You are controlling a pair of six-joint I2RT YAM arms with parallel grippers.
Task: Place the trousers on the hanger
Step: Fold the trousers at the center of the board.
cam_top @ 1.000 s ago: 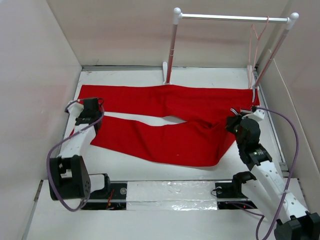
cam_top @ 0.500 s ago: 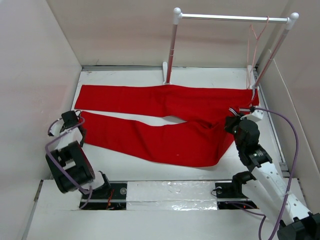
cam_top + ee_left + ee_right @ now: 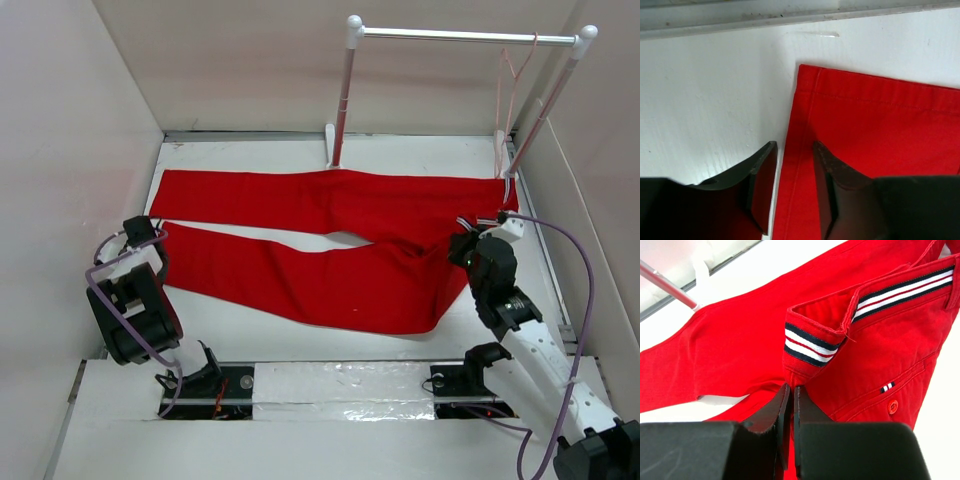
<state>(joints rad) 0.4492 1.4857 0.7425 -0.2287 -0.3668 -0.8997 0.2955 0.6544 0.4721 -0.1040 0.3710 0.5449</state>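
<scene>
While the bench carries the trousers spread flat, legs to the left and waist to the right, the cloth has kept almost the same outline over the last second. The rack stands at the far edge, and the hanger hangs from the right end of its bar, well apart from the cloth.

The change is in the left arm. A second ago it reached over the leg ends; it has since drawn back toward the left wall. The left end effector now sits at the near leg's cuff, its jaws narrowly apart and straddling the hem edge, with nothing clamped. The right end effector has barely moved. It stays pinched on a raised fold of the striped waistband.

Judged from this, only the waist is secured. The leg grasp is being re-set, and no threading onto the hanger has begun.
</scene>
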